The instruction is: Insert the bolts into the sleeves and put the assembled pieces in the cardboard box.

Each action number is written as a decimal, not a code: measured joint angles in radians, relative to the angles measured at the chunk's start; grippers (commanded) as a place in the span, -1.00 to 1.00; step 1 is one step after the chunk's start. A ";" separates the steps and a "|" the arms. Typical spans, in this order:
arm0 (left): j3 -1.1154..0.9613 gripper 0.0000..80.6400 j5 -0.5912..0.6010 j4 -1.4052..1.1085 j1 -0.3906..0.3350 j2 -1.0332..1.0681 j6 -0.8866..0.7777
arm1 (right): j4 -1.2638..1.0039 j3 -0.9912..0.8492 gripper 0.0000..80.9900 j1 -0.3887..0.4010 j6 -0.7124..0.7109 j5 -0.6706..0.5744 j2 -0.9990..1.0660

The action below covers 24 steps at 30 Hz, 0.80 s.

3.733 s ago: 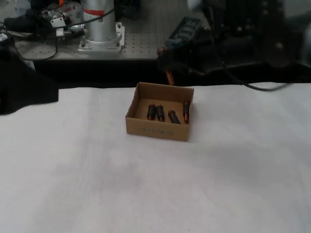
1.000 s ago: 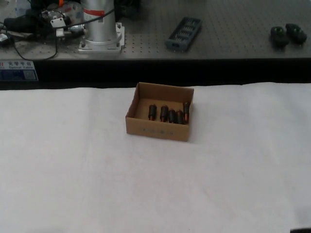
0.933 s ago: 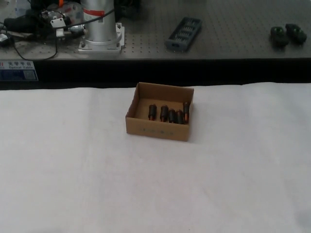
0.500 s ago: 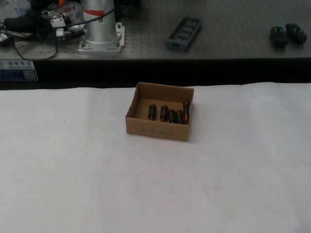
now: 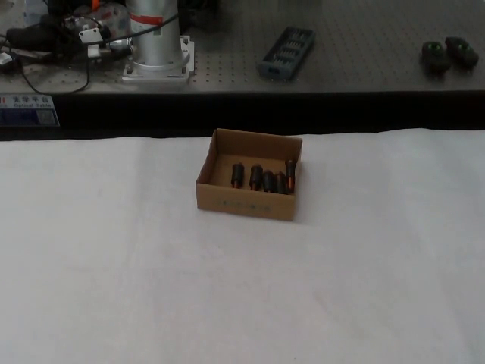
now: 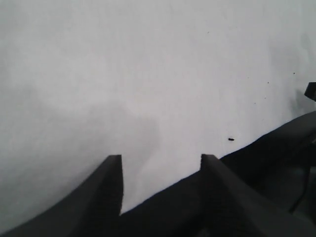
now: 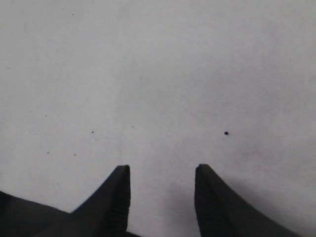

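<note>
The cardboard box (image 5: 220, 199) stands in the middle of the white sheet, toward the back, in the high view. Inside it lie several dark assembled bolt-and-sleeve pieces (image 5: 262, 179), side by side, one with an orange-red shank at the right. My left gripper (image 6: 161, 160) is open over bare white sheet with nothing between its fingers. My right gripper (image 7: 162, 170) is also open over bare sheet, holding nothing.
Behind the sheet runs a perforated metal bench with a silver cylindrical base (image 5: 155, 42), cables, a dark blue tray (image 5: 286, 50) and two small dark parts (image 5: 450, 53). A dark edge (image 6: 276, 148) shows beside the sheet in the left wrist view.
Early on, dark arms stood over the back of the bench; they have withdrawn from the high view. One more piece now lies in the box. Nothing has moved in the last second.
</note>
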 measured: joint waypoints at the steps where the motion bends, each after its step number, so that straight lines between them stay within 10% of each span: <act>1: 0.000 -0.39 0.000 0.000 0.000 0.000 0.000 | 0.000 0.002 -0.21 0.000 0.000 0.009 0.000; 11: 0.000 -0.87 0.000 0.000 0.000 0.000 0.000 | -0.001 0.049 -0.21 0.000 0.041 0.046 -0.002; 24: 0.000 -0.89 0.000 0.002 0.000 0.000 0.000 | -0.006 0.049 -0.21 0.000 0.107 0.046 -0.002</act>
